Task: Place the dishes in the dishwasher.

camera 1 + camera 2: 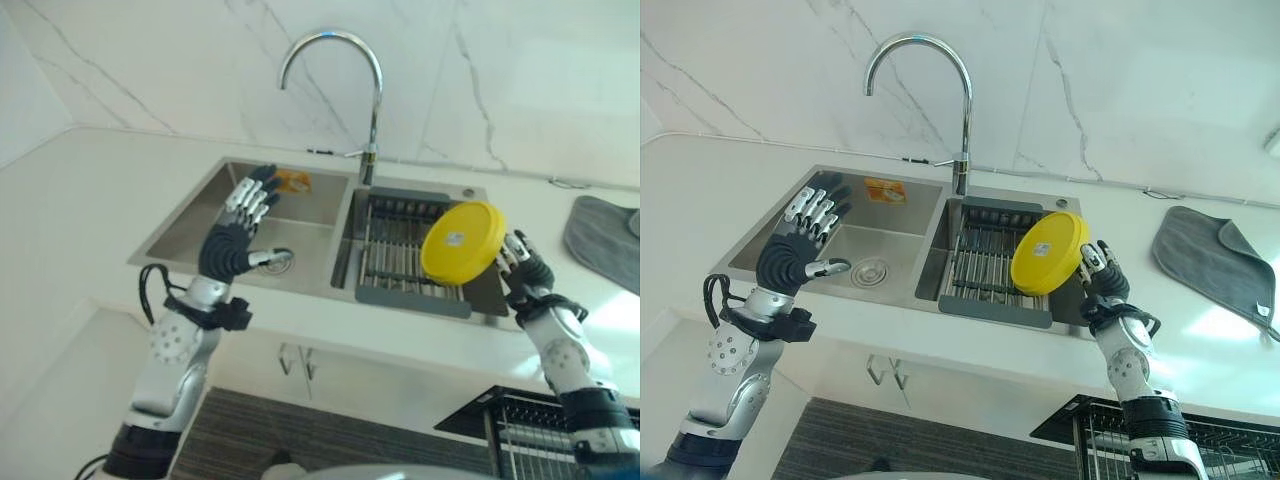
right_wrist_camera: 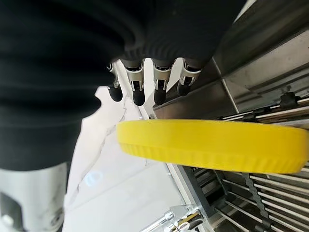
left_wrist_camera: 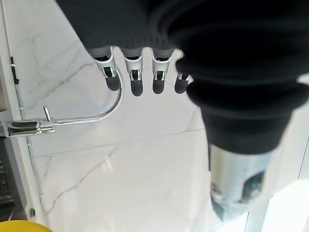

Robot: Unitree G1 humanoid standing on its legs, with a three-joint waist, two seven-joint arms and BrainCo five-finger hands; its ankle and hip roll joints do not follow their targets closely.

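- Over the right-hand basin of the sink (image 1: pixel 770 262), above the drying rack (image 1: pixel 985 262), the right hand (image 1: pixel 1102 278) is beside a yellow plate (image 1: pixel 1049 253) standing on edge in the rack, its face turned toward the camera.
- At the plate's 4 o'clock rim the fingers (image 2: pixel 139 84) are reaching straight behind it; whether the thumb is pinching the front I cannot tell, so whether there is a grip is unclear.
- The plate is looking like stiff, light plastic with a smooth, slippery rim, so it is probably unlikely to break but apt to swing or slide if held at one edge only.
- A firm hold would be thumb on the face and fingers behind, near the rim.
- Toward 9 o'clock, the left hand (image 1: pixel 238 228) is hovering empty over the left basin, fingers straight.
- Toward 5 o'clock, below the tabletop (image 1: pixel 1200 330), a dishwasher basket (image 1: pixel 1140 430) is standing pulled out.
- A grey cloth (image 1: pixel 1215 260) is lying at 3 o'clock.
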